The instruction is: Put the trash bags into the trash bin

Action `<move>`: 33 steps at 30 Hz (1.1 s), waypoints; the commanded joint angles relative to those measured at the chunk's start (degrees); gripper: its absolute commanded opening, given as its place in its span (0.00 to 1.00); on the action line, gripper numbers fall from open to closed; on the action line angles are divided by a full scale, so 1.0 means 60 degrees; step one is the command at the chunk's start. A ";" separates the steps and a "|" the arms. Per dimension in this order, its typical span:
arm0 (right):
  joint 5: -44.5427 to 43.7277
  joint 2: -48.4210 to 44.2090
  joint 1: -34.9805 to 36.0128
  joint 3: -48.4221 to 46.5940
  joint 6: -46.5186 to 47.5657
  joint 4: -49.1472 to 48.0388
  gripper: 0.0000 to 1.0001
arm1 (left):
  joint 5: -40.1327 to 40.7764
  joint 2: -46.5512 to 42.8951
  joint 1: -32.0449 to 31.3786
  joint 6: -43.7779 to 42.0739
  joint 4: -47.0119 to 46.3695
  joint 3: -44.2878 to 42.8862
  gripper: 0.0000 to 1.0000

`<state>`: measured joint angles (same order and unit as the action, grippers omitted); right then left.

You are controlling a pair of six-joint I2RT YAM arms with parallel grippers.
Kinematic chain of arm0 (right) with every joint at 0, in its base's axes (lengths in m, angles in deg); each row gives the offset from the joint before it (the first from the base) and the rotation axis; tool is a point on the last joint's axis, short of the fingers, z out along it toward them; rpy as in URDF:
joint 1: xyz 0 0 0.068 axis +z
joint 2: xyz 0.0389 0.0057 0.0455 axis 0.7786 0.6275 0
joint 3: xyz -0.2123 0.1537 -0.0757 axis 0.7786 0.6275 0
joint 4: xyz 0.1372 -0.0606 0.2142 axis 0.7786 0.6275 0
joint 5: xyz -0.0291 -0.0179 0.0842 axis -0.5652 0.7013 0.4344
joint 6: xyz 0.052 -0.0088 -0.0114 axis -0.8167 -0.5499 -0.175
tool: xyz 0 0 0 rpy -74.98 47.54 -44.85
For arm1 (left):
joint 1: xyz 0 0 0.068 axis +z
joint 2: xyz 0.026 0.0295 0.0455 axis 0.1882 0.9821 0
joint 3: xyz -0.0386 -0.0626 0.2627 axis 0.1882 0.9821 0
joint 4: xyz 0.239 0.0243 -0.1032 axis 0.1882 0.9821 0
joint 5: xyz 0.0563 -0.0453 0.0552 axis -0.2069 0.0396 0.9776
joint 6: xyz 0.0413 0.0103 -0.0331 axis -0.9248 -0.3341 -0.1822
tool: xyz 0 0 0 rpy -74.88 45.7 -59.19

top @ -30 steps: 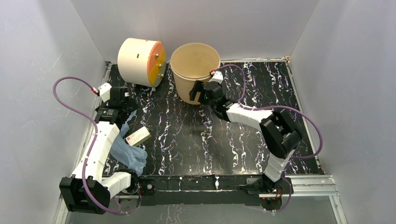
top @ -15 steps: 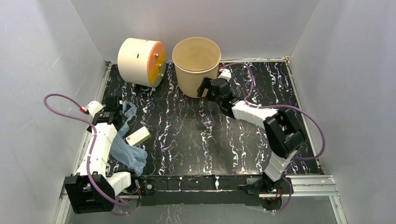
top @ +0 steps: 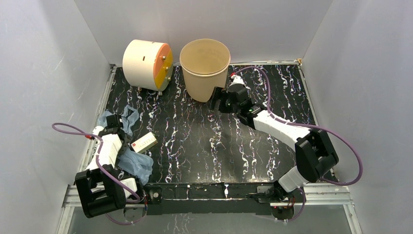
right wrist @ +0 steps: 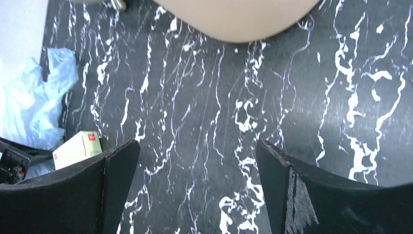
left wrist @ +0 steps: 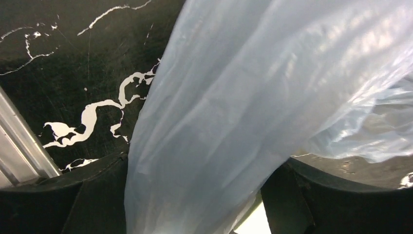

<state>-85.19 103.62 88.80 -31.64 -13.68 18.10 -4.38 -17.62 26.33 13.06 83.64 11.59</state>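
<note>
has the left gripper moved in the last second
Yes. The left gripper has drawn back toward the near edge, away from the cream drum, onto the pale blue trash bag.

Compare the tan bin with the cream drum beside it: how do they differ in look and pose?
The trash bin stands upright, open mouth up; the cream drum lies on its side, its orange face turned toward the bin. The bin is plain tan-beige; the drum is cream with that orange end. The bin's walls taper downward; the drum's look straight. Both are round, side by side at the far edge of the table.
</note>
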 commanded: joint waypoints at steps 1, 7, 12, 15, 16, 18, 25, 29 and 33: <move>0.0332 -0.0672 0.0021 -0.0014 0.0045 0.0862 0.99 | -0.0161 -0.0444 0.0144 0.0051 -0.0670 0.0327 0.71; 0.0120 -0.1104 0.0020 0.0107 0.0040 0.1046 0.99 | 0.0125 -0.1215 0.0144 -0.0485 -0.0324 -0.0350 0.41; 0.0202 -0.1245 0.0020 0.0144 -0.0142 0.1273 0.99 | -0.0598 -0.1893 0.0143 -0.1680 -0.0417 -0.1204 0.22; 0.0172 -0.1368 0.0021 0.0222 -0.0169 0.1421 0.99 | -0.1825 -0.2209 0.0144 -0.2452 -0.0561 -0.1859 0.20; 0.0152 -0.1423 0.0021 0.0257 -0.0183 0.1490 0.99 | -0.2340 -0.2274 0.0144 -0.2672 -0.0608 -0.2107 0.21; 0.0091 -0.1548 0.0020 0.0311 -0.0211 0.1629 0.99 | -0.3457 -0.2371 0.0144 -0.3029 -0.0803 -0.2512 0.21; -0.0314 -0.2282 0.0024 0.0890 -0.0279 0.1867 0.99 | -0.8024 -0.1908 -0.0022 -0.3267 -0.0985 -0.2718 0.20; -0.0685 -0.2669 0.0013 0.1200 -0.0279 0.2039 0.99 | -0.8638 -0.2434 -0.1421 -0.3082 -0.1151 -0.2114 0.18; -0.0844 -0.2962 0.0006 0.1385 -0.0385 0.2148 0.99 | -0.8383 -0.3106 -0.3384 -0.2012 -0.2179 -0.1094 0.19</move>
<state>-87.71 88.65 88.78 -24.06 -15.21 30.72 -49.74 -31.76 14.94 -3.99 76.12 0.57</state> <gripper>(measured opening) 0.985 0.184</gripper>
